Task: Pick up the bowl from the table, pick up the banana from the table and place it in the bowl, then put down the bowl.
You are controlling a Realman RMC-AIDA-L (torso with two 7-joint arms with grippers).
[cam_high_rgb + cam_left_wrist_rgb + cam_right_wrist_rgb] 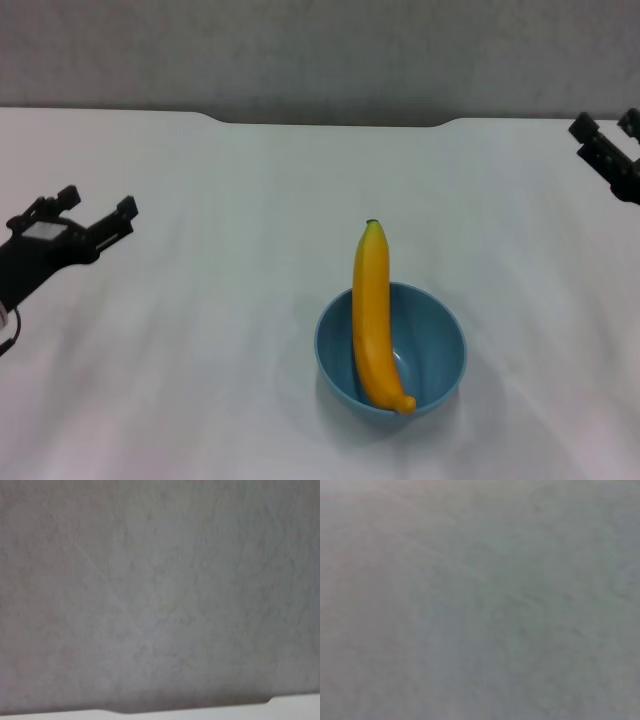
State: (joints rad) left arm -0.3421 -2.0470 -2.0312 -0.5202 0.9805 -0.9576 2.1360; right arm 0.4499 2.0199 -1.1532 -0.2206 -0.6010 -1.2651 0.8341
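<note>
The light-blue bowl [391, 350] stands on the white table [200, 350] at the front centre. The yellow-orange banana [373, 315] lies in the bowl, its lower end inside and its dark stem tip sticking out over the far rim. My left gripper [95, 210] is open and empty at the far left, well apart from the bowl. My right gripper [608, 128] is open and empty at the far right edge, raised and far from the bowl. The right wrist view shows only a grey surface.
The table's far edge has a shallow notch [335, 122] at the centre back. A grey wall [320, 50] lies behind it. A strip of the table edge shows in the left wrist view [200, 712].
</note>
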